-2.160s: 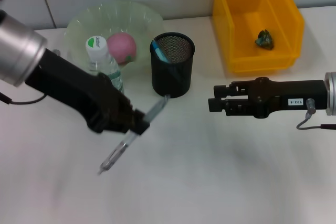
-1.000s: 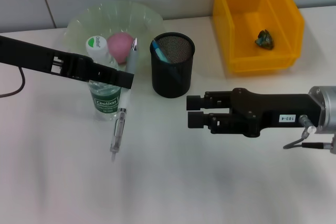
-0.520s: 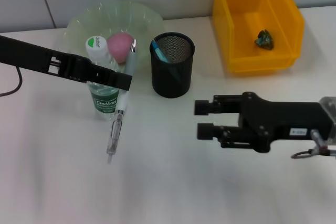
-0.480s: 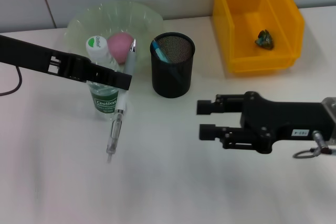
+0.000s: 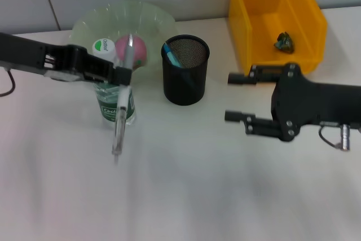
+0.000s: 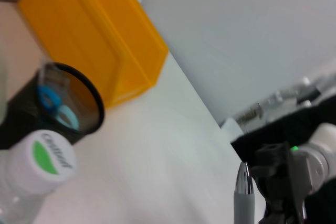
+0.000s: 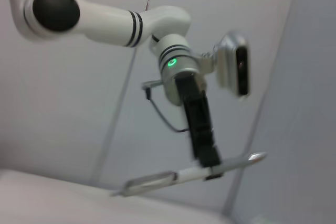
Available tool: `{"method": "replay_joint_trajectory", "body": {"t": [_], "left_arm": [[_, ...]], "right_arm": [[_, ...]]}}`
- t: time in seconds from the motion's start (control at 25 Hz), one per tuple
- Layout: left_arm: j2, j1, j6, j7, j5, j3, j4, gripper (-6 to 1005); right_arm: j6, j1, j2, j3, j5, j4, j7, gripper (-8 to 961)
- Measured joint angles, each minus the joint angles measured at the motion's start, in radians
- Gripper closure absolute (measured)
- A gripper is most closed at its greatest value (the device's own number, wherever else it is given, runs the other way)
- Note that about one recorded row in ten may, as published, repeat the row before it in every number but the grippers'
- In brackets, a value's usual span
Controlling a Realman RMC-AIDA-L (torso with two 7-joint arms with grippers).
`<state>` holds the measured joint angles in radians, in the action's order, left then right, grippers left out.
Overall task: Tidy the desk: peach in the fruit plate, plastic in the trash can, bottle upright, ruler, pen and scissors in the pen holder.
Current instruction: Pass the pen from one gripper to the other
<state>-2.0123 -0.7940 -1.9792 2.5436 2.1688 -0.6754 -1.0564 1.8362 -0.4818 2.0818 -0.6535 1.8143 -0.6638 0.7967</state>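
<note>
The left gripper (image 5: 121,75) reached in from the left above the tabletop (image 5: 180,196), its fingers clamped on the pen (image 5: 122,105), which was held nearly level in front of the bottle (image 5: 113,97). The bottle stood upright just beside the fruit plate (image 5: 90,21), where the peach (image 5: 131,49) lay. The mesh pen holder (image 5: 185,69) stood just right of them, with a blue-handled item (image 5: 171,55) inside. The right gripper (image 5: 237,97) hovered to the right of the holder, its 2 fingers spread wide and empty. A piece of plastic (image 5: 284,42) lay in the yellow trash can (image 5: 248,21).
</note>
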Motion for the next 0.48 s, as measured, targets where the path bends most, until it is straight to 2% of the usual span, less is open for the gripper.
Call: {"method": "replay_joint_trajectory", "body": {"t": [0.28,0.48], "left_arm": [[0.002,0.029,0.058,0.059,-0.006,0.039,0.001,860],[0.001,0.032,0.057,0.082,-0.028,0.037,0.001,860]], "right_arm": [[-0.045,0.014,0.005,-0.011,-0.174,0.09,-0.457,388],[-0.047,0.007,0.005,-0.012,-0.177,0.093,-0.601,388]]}}
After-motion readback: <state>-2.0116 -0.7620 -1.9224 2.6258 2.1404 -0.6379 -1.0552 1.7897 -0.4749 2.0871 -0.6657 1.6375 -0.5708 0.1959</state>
